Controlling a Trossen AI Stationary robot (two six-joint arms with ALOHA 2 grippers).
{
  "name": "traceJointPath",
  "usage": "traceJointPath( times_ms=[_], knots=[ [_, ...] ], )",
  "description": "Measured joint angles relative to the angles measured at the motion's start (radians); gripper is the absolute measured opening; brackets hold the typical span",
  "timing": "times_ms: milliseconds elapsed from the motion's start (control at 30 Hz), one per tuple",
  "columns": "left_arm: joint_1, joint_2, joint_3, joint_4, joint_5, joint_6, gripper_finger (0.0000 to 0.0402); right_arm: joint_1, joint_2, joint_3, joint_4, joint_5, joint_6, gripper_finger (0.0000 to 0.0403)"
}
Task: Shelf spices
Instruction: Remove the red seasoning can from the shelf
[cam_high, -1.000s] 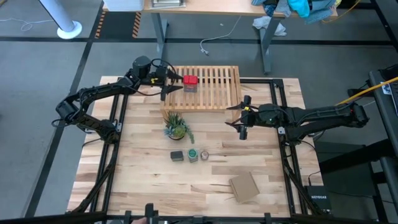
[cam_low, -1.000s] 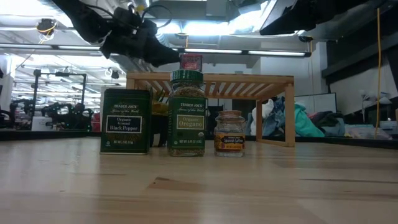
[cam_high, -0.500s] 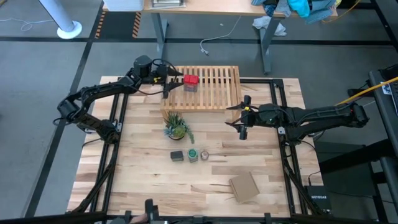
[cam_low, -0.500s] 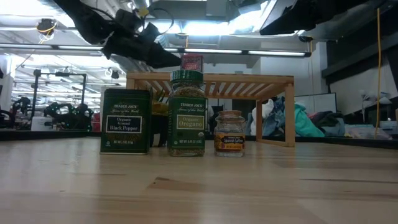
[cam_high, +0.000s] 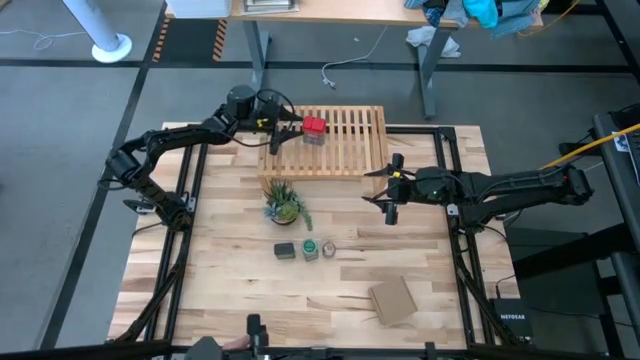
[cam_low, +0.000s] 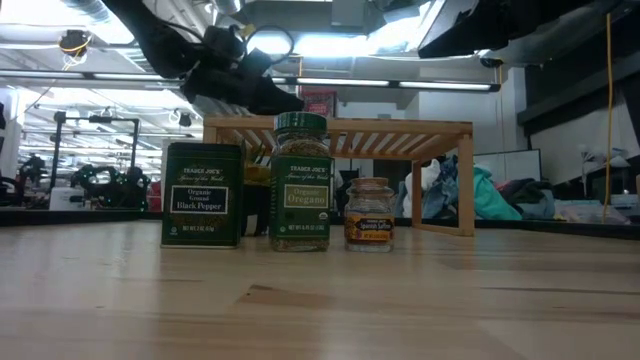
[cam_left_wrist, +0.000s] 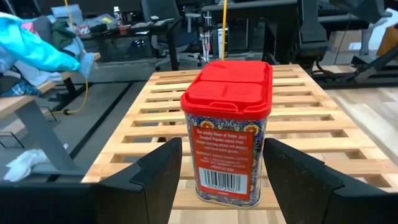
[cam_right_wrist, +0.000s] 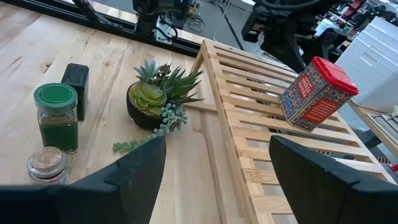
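Note:
The red tin (cam_high: 314, 127) sits over the left part of the light-wood slatted shelf (cam_high: 345, 140), between the fingers of my left gripper (cam_high: 300, 130), which is shut on it. The right wrist view shows the red tin (cam_right_wrist: 317, 93) tilted over the slats. The dark tin (cam_high: 285, 250), the green-capped jar (cam_high: 310, 248) and the tiny brownish jar (cam_high: 329, 247) stand in a row on the tabletop, nearer than the shelf. My right gripper (cam_high: 390, 195) hovers open, off the shelf's near right corner. My left gripper pinches the red tin between its two fingers (cam_left_wrist: 161, 171), on opposite side walls (cam_left_wrist: 193, 168) below the red lid. The fingers come about level from the table's left. The tin is tilted, and I cannot tell whether its bottom edge (cam_right_wrist: 298, 124) rests on the slats.
A small potted plant (cam_high: 283, 205) stands just in front of the shelf's left leg, between the shelf and the row of spices. A flat cardboard piece (cam_high: 392, 300) lies near the table's near right corner. The right half of the shelf top carries nothing.
My left gripper has moved toward the table's right and slightly toward the far edge over the shelf. The red tin has travelled with it by about half its own width. My right arm has stayed still.

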Motion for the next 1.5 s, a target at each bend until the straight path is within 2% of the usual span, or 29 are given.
traceJointPath(
  times_ms=[267, 467, 867, 1033, 1367, 1500],
  knots=[
    [0.0, 0.0, 0.0, -0.003, -0.006, 0.019, 0.0219, 0.0, 0.0, 0.0, 0.001, 0.0, 0.0, 0.0292],
    [0.0, 0.0, 0.0, 0.006, -0.096, 0.043, 0.0219, 0.0, 0.0, 0.0, 0.001, 0.0, 0.0, 0.0292],
    [-0.005, 0.0, 0.0, 0.006, -0.097, -0.004, 0.0219, 0.0, 0.0, 0.0, 0.001, 0.0, 0.0, 0.0292],
    [-0.018, 0.0, 0.0, 0.007, -0.097, 0.053, 0.0219, 0.0, 0.0, 0.0, 0.001, 0.0, 0.0, 0.0292],
    [-0.03, 0.0, 0.0, 0.039, -0.123, 0.06, 0.0219, 0.0, 0.0, 0.0, 0.001, 0.0, 0.0, 0.0292],
    [-0.028, 0.0, 0.0, 0.075, -0.072, 0.045, 0.0228, 0.0, 0.0, 0.0, 0.001, 0.0, 0.0, 0.0292]
  ],
)
